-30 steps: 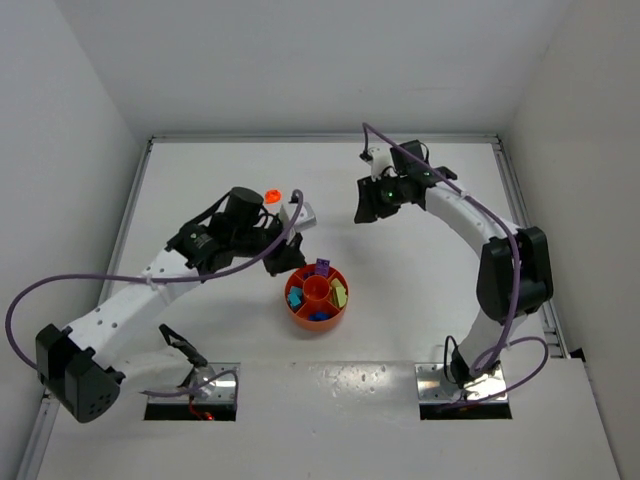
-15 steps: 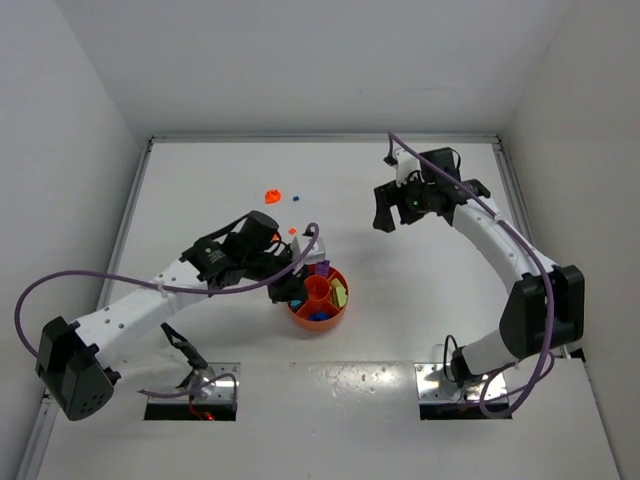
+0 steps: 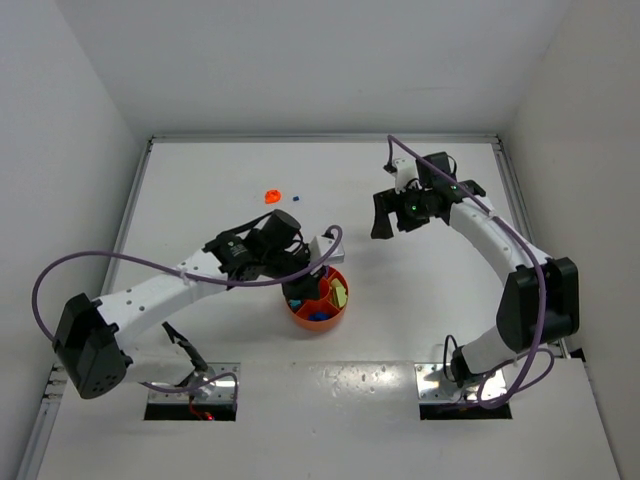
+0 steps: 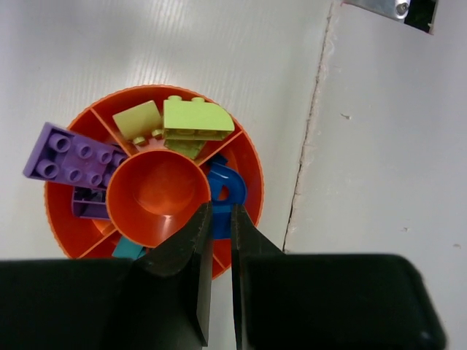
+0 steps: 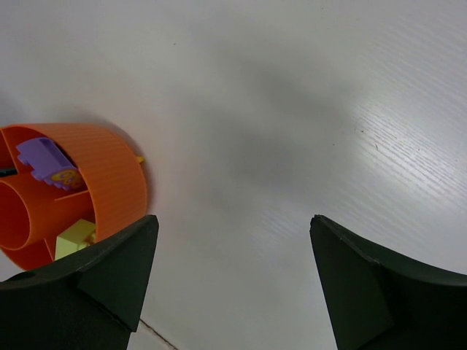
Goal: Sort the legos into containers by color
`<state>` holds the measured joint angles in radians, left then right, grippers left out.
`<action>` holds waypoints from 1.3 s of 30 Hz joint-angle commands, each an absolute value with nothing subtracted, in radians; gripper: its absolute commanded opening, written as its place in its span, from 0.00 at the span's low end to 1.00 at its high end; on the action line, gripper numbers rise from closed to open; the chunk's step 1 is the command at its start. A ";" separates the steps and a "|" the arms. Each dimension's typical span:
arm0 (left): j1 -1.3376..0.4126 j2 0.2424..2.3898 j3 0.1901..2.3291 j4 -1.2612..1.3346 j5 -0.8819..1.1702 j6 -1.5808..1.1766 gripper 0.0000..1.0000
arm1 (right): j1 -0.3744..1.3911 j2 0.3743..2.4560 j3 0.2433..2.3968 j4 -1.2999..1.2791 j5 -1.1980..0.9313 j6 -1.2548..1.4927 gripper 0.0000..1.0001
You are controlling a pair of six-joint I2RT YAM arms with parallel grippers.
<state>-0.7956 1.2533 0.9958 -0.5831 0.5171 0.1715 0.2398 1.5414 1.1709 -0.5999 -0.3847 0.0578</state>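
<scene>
The containers are the wedge sections of a round orange tray [image 3: 318, 326], which also shows in the left wrist view [image 4: 257, 164] and the right wrist view [image 5: 109, 182]. Its sections hold purple legos [image 4: 69, 153], yellow-green legos [image 4: 193, 120], a blue lego [image 4: 228, 186] and a teal one [image 4: 128, 250]. The centre cup [image 4: 157, 193] looks empty. My left gripper [image 4: 221, 208] hangs shut over the blue section [image 3: 300, 288]; a strip of blue shows between its tips, held or not I cannot tell. My right gripper [image 5: 233, 222] stands open and empty over bare table [image 3: 385, 215].
An orange lego [image 3: 271, 196] and a tiny blue one [image 3: 295, 199] lie loose behind the left arm. White walls and a raised rim [image 3: 320, 138] bound the table. A seam [image 4: 310, 131] runs near the tray towards the arm bases.
My left arm moved from the tray's back edge further over the tray, jaws staying shut. The right gripper opened wide and drew back to the right.
</scene>
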 commanded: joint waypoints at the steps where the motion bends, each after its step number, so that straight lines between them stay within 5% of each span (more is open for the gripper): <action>1: -0.834 1.258 1.029 -0.566 0.517 0.172 0.04 | 0.239 1.528 1.175 -0.563 -0.411 0.103 0.85; 10: -0.874 1.287 1.020 -0.555 0.517 0.172 0.04 | 0.239 1.499 1.184 -0.578 -0.388 0.103 0.85; 14: -0.874 1.287 1.009 -0.555 0.508 0.172 0.14 | 0.239 1.490 1.175 -0.578 -0.388 0.103 0.85; 22: -0.874 1.296 0.979 -0.546 0.480 0.163 0.16 | 0.239 1.479 1.166 -0.569 -0.388 0.103 0.86; 34: -0.874 1.305 0.979 -0.528 0.462 0.163 0.47 | 0.239 1.479 1.147 -0.560 -0.388 0.103 0.86; 39: -0.874 1.283 1.015 -0.528 0.440 0.140 0.48 | 0.239 1.479 1.147 -0.560 -0.388 0.103 0.86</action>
<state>-0.8635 1.3079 0.9825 -0.5587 0.4538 0.1596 0.2398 1.5112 1.1519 -0.5842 -0.3897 0.0879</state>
